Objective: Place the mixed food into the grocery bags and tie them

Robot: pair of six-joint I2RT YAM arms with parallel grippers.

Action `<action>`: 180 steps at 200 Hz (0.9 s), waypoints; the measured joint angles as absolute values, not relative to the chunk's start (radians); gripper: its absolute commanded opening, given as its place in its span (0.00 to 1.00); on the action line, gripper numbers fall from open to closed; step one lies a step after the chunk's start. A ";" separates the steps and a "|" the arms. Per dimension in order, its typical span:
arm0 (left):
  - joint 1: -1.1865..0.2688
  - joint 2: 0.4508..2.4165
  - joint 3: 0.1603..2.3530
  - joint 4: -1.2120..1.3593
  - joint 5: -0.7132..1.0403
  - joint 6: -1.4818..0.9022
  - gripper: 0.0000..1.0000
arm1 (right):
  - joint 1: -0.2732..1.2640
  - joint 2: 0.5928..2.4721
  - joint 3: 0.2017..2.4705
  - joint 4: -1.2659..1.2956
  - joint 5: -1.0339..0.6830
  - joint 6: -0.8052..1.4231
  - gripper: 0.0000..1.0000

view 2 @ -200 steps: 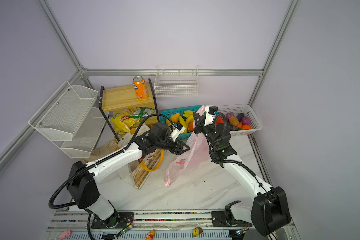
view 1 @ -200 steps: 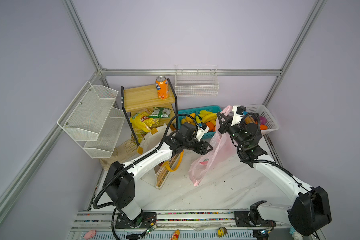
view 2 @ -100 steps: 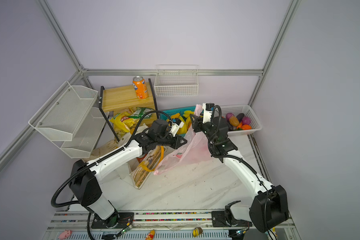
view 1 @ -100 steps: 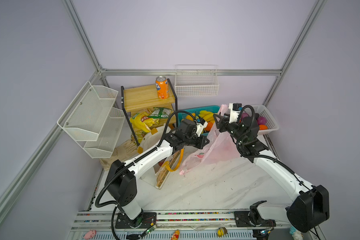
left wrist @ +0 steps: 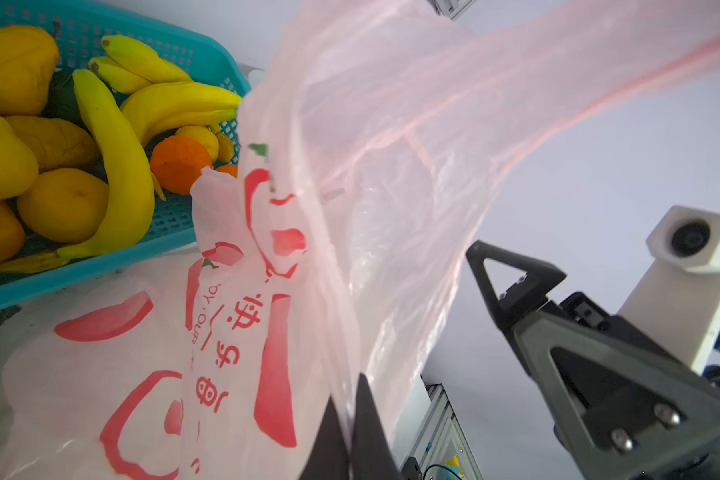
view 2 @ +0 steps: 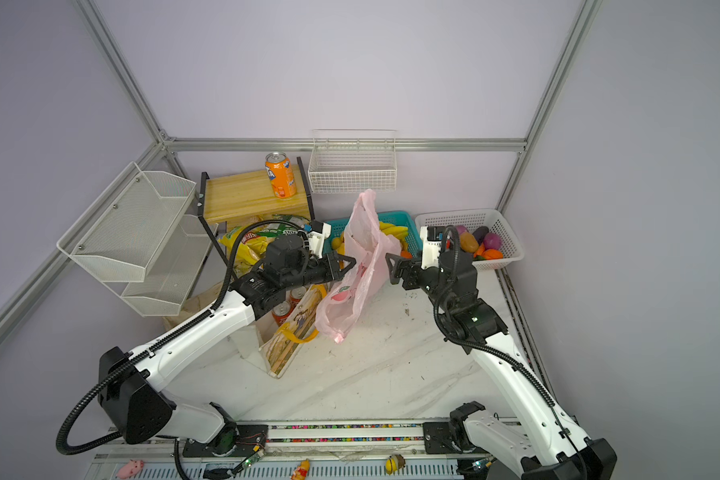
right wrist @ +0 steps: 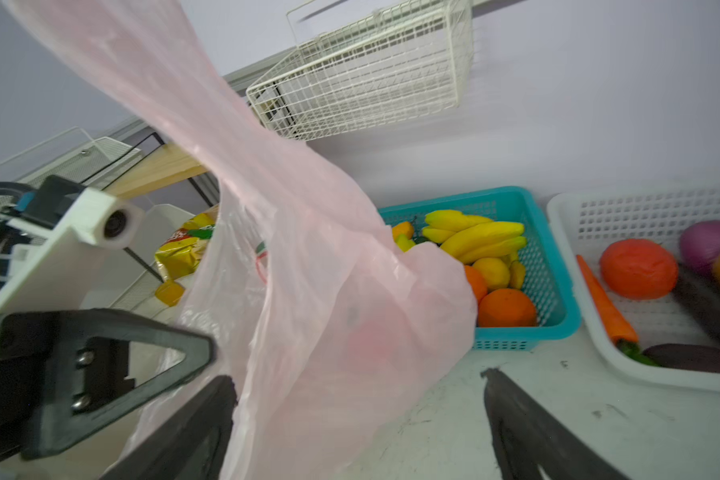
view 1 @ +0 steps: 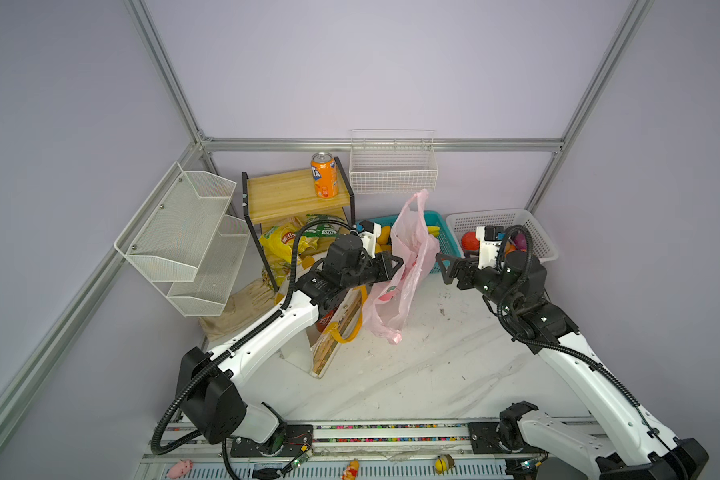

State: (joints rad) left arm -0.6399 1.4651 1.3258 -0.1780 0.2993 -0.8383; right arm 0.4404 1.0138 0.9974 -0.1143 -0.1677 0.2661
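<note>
The teal basket (view 1: 436, 217) at the back wall holds bananas (left wrist: 119, 162) with yellow and orange toy fruits (right wrist: 507, 308) heaped around them. Touching the teal basket's right side in both top views, a white basket (view 1: 535, 227) carries a carrot (right wrist: 604, 305), a red-orange ball and purple pieces. The pink bag (view 1: 410, 266) hangs right in front of the teal basket, covering its middle, with its bottom above the tabletop and one handle standing up. The left gripper (left wrist: 350, 401) is clenched on a fold of the bag's film. The right gripper (view 1: 442, 269) is released, jaws spread wide, beside the bag in front of the teal basket's right end. Left of the teal basket and nearer the rail, the canvas tote (view 1: 338, 337) lies with its mouth open, and two red cola cans (view 2: 284, 309) show in it. Farther left, the snack packets (view 1: 284, 242) sit under a wooden shelf bearing an orange soda can (view 1: 324, 174). The left arm covers much of the tote and one can. The film is too clouded to tell whether the pink bag holds anything, and its handle runs out of both wrist views.
</note>
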 measured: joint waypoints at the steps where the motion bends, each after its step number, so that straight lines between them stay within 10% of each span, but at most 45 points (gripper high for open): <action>1: -0.640 1.465 1.326 -0.178 0.299 -0.840 0.00 | 0.442 1.014 0.995 -0.114 -0.169 0.268 0.95; 59: -0.648 1.476 1.313 -0.154 0.302 -0.880 0.00 | 0.574 1.209 0.928 0.023 -0.207 0.350 0.81; 126: -0.655 1.468 1.313 -0.184 0.290 -0.840 0.00 | 0.583 1.178 0.924 -0.044 -0.057 0.316 0.15; 180: -0.545 1.309 1.314 -0.487 0.313 -0.694 0.00 | 0.525 1.101 0.924 -0.209 0.121 0.289 0.16</action>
